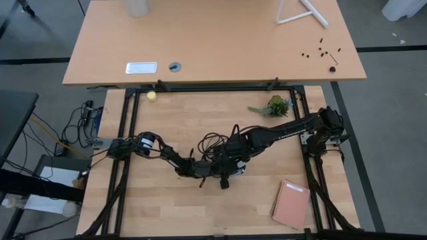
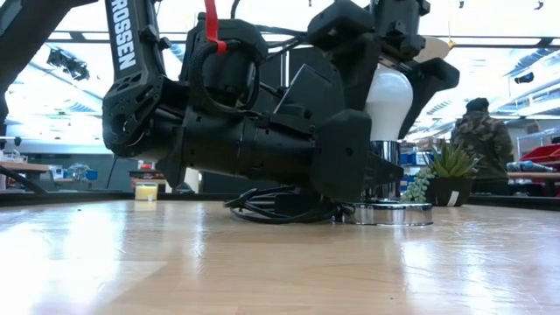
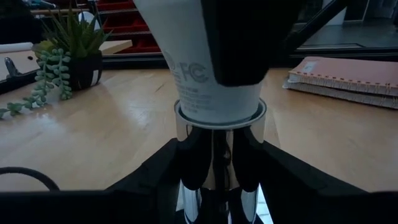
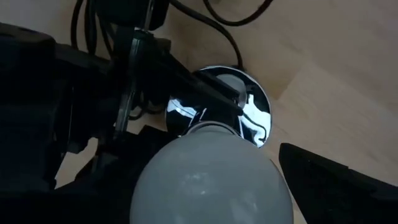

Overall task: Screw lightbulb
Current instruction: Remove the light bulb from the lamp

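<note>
The white frosted lightbulb [image 2: 388, 101] stands upright in a chrome socket [image 2: 383, 166] whose round base disc [image 2: 394, 213] rests on the wooden table. My left gripper [image 2: 350, 162] reaches in level from the table's left and is shut on the socket's stem. My right gripper [image 2: 391, 63] comes down from above and is open around the bulb's glass. In the high view both grippers meet at the table's middle [image 1: 227, 167], hiding the bulb. My left gripper pinches the socket's chrome stem [image 3: 214, 155] between its two fingers [image 3: 165, 171], just under the bulb's neck. The fingers lie level, coming from the table's left. The socket stands upright with its disc on the table. My right gripper has the bulb's wide upper part [image 2: 404, 87] between its two fingers [image 2: 430, 80], one on each side. The fingers point down from above. The bulb stands upright, its neck [image 3: 208, 93] seated in the socket's collar.
A black cord [image 2: 271, 208] coils on the table behind the socket. A potted plant [image 1: 275, 107] stands at the far right, a pink notebook [image 1: 291, 203] lies at the near right, and a small yellow thing [image 1: 152, 97] sits far left. A person [image 2: 477, 144] stands beyond the table.
</note>
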